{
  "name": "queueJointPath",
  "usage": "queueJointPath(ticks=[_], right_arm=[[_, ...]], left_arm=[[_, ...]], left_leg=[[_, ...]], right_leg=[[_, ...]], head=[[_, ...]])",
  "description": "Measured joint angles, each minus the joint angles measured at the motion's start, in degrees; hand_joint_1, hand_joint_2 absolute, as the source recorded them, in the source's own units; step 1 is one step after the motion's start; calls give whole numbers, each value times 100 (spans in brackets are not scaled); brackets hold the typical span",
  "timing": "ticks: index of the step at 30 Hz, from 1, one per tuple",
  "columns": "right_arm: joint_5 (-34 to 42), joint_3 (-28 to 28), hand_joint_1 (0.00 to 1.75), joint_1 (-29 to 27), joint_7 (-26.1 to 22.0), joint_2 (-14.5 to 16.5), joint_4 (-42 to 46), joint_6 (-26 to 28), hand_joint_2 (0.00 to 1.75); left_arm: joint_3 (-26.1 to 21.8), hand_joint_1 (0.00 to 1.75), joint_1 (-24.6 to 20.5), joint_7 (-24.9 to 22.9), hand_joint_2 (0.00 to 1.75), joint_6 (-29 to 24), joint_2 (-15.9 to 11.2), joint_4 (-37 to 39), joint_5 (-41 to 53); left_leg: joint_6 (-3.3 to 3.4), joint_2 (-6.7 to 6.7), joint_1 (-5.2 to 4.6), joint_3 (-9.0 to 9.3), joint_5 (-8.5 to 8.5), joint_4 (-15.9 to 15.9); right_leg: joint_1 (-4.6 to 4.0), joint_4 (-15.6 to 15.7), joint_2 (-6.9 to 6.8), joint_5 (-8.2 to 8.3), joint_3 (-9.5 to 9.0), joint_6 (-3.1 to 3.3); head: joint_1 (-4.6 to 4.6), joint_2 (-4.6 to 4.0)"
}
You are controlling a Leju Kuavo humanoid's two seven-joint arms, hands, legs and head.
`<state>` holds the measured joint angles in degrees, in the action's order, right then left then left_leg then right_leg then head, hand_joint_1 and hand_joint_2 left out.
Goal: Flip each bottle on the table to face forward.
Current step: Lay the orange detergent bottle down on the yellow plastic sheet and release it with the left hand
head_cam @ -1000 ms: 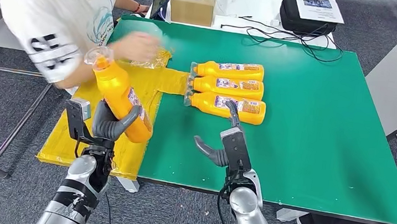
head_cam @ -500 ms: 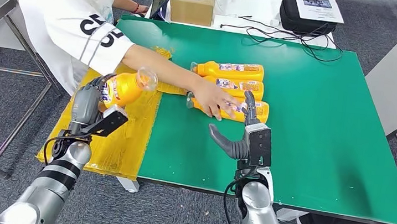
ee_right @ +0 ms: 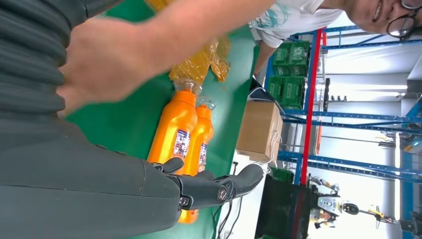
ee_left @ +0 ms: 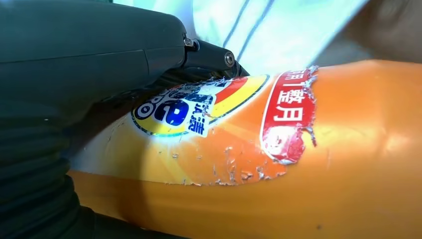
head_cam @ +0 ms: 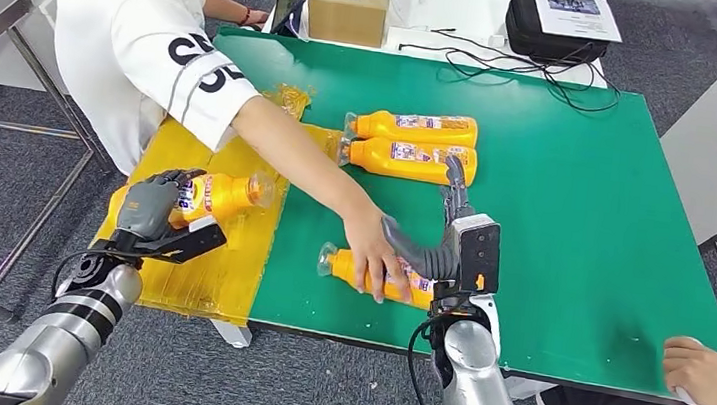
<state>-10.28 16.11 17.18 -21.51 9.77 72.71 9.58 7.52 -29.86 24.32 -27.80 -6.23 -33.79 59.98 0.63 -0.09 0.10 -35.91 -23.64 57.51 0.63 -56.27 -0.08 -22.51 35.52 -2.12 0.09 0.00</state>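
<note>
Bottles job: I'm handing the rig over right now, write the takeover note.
Left hand: grips one orange bottle, lying sideways above the yellow sheet.
Right hand: open, holds nothing, raised over the green table near its front edge.
A person's hand rests on a third bottle lying just in front of the right hand.
Two bottles lie side by side further back, labels up.
Done: cannot tell which are flipped. Left: set down the held bottle; wait for the person's hand to clear.
</note>
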Motion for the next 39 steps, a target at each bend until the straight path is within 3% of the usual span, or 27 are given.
queueJointPath(ticks=[12, 18, 27, 28, 31, 32, 39], right_arm=[[97, 22, 0, 398, 68, -51, -161, -249, 175], [156, 46, 0, 579, 135, -92, -266, -342, 175], [197, 50, 0, 638, 140, -94, -362, -367, 175], [197, 50, 0, 644, 141, -94, -372, -368, 175], [198, 51, 0, 663, 142, -94, -396, -371, 175], [201, 53, 0, 669, 142, -94, -405, -377, 175], [291, 61, 0, 763, 158, -117, -509, -456, 175]], left_arm=[[1045, 175, -783, -882, 175, 1169, -667, 1071, 1807], [1508, 175, -1183, -829, 175, 1753, -883, 1341, 2215], [1751, 175, -1326, -762, 175, 1856, -959, 1466, 2234], [1757, 161, -1331, -762, 175, 1857, -959, 1475, 2234], [1773, 30, -1345, -735, 175, 1882, -960, 1495, 2238], [1782, 0, -1349, -707, 175, 1902, -963, 1497, 2244], [1885, 0, -1391, -228, 175, 1936, -1024, 1500, 2190]], left_leg=[[-4, -3, 2, 6, 4, -3], [-9, 2, 4, 19, 8, -3], [-10, 2, 4, 21, 8, -3], [-10, 2, 4, 21, 8, -3], [-10, 2, 3, 21, 8, -3], [-10, 2, 3, 21, 8, -3], [-10, -1, 3, 21, 8, -3]], right_leg=[[-1, -5, 0, 1, -6, 1], [-2, -8, 0, 3, -15, 4], [-1, -10, 0, 3, -17, 4], [-1, -10, 0, 3, -17, 4], [-1, -9, 0, 3, -17, 4], [-1, -9, 0, 3, -17, 4], [-1, -10, 0, 3, -17, 4]], head=[[0, 0], [-1, 0], [-1, 0], [0, 0], [-1, 0], [-1, 0], [1, 0]])
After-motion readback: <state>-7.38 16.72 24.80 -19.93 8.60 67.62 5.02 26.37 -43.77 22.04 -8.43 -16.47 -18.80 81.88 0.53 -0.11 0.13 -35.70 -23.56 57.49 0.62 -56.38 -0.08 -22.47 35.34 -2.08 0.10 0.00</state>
